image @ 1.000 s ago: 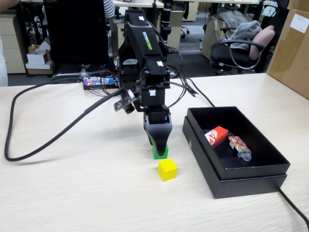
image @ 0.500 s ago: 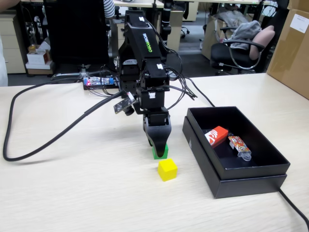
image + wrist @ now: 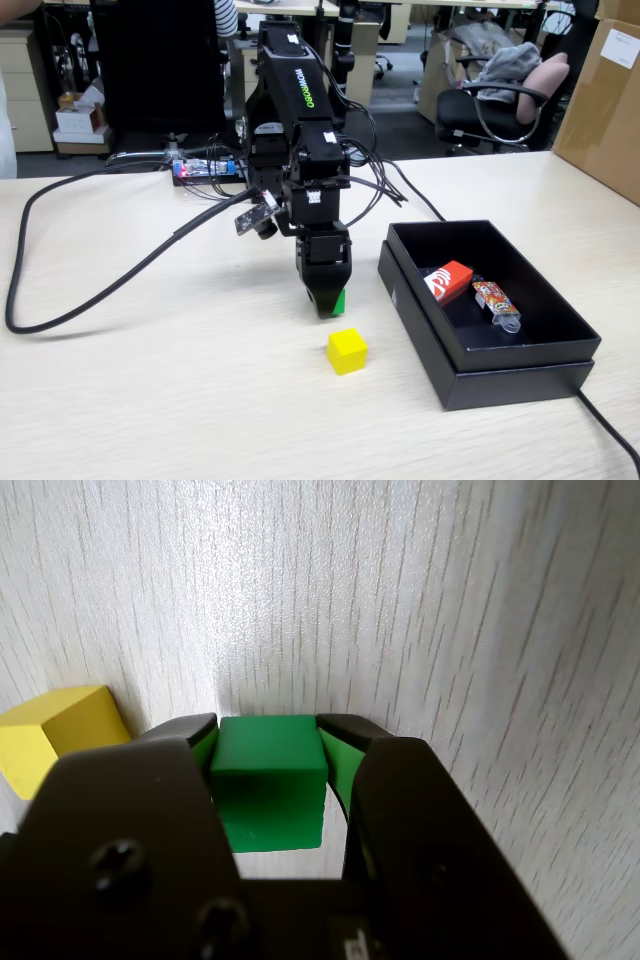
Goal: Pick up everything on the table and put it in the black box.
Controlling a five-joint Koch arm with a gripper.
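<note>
Beside the shallow matte black rectangular box (image 3: 487,318), to its left in the fixed view, the black gripper (image 3: 325,308) hides all but a sliver of the small green cube (image 3: 340,300). Only the wrist view shows the gripper (image 3: 268,727) clamped on that green cube (image 3: 269,780), one jaw against each side. A small yellow cube (image 3: 347,351) sits on the light beige wood-grain table (image 3: 180,400) near the box. Inside the box lie a red-and-white rectangular packet (image 3: 447,281) and a colourful candy wrapper (image 3: 495,298).
</note>
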